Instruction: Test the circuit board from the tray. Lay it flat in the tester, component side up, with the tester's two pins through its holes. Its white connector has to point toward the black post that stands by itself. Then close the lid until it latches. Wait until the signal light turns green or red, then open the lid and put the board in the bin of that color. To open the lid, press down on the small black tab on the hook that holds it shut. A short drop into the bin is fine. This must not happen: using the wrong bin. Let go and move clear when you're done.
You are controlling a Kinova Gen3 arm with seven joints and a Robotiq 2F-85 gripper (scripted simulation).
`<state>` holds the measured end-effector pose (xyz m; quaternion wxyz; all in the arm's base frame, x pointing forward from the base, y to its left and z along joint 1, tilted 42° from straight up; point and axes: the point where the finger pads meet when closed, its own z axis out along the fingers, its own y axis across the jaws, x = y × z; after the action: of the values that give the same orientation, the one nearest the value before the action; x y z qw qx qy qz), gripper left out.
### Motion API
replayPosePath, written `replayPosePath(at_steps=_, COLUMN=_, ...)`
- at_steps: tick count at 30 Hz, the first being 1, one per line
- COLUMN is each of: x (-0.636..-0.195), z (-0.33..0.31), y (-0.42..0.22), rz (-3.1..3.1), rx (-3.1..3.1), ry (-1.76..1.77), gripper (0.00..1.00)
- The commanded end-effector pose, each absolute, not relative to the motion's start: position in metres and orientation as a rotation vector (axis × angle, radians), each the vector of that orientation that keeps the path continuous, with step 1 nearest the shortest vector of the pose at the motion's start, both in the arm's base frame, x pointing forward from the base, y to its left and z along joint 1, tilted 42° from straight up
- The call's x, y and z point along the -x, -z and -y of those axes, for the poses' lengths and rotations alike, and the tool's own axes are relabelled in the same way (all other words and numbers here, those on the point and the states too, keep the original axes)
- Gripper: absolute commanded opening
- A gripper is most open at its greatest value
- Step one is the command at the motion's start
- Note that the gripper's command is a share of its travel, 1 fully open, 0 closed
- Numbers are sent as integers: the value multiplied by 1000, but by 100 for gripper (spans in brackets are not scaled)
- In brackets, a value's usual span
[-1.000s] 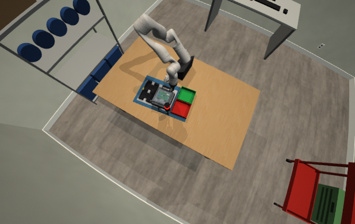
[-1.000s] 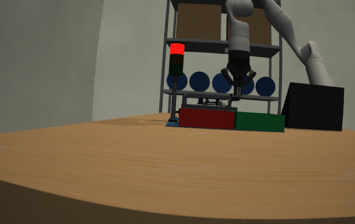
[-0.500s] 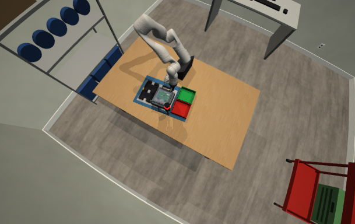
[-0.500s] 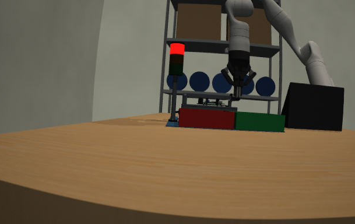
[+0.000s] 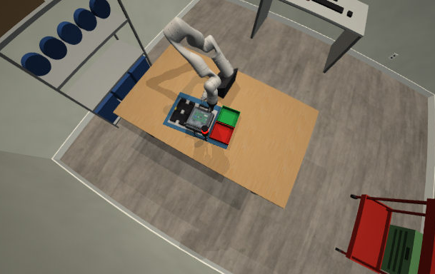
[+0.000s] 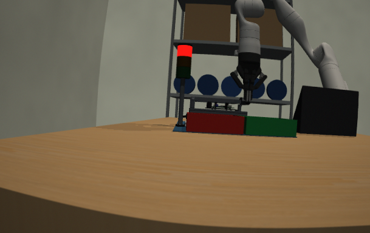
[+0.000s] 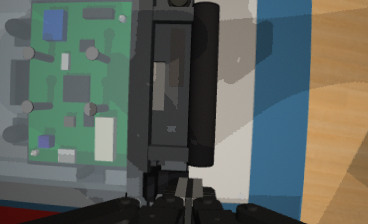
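Observation:
The circuit board (image 5: 199, 117) (image 7: 77, 89) lies flat in the tester, component side up, under the clear lid. The lid's dark edge (image 7: 138, 100) is down over it. A large white connector (image 7: 104, 139) is at the board's lower right in the wrist view. The signal light (image 5: 205, 130) (image 6: 185, 51) glows red. My gripper (image 5: 211, 109) (image 6: 248, 100) (image 7: 190, 194) is shut and empty, pointing down. Its fingertips are at a small black part (image 6: 244, 103) on the tester's side and hide some of it; whether they touch it is unclear. The lone black post cannot be made out.
The red bin (image 5: 221, 133) (image 6: 215, 123) and green bin (image 5: 228, 117) (image 6: 270, 126) stand side by side beside the tester. The black tray (image 5: 178, 116) lies on the opposite side. A thick black bar (image 7: 204, 85) runs along the tester's edge near the fingertips.

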<state>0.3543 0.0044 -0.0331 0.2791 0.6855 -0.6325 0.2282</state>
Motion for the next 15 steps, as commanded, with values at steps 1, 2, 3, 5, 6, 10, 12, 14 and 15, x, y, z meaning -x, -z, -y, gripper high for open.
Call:
replayPosePath(at_steps=1, x=-355, z=-4, y=35, rz=1697, rx=-1839, ry=-611, gripper=0)
replayPosePath(at_steps=2, x=-354, z=-3, y=35, rz=1697, rx=-1839, ry=-611, gripper=0)
replayPosePath(at_steps=3, x=-354, z=-3, y=35, rz=1697, rx=-1839, ry=-611, gripper=0)
replayPosePath(at_steps=5, x=-354, z=-3, y=35, rz=1697, rx=-1839, ry=-611, gripper=0)
replayPosePath(at_steps=6, x=-354, z=-3, y=35, rz=1697, rx=-1839, ry=-611, gripper=0)
replayPosePath(at_steps=10, x=-354, z=-3, y=35, rz=1697, rx=-1839, ry=-611, gripper=0)
replayPosePath(at_steps=12, x=-354, z=-3, y=35, rz=1697, rx=-1839, ry=-611, gripper=0)
replayPosePath(at_steps=14, x=-354, z=-3, y=35, rz=1697, rx=-1839, ry=-611, gripper=0)
replayPosePath(at_steps=15, x=-354, z=-3, y=36, rz=1697, rx=-1839, ry=-611, gripper=0)
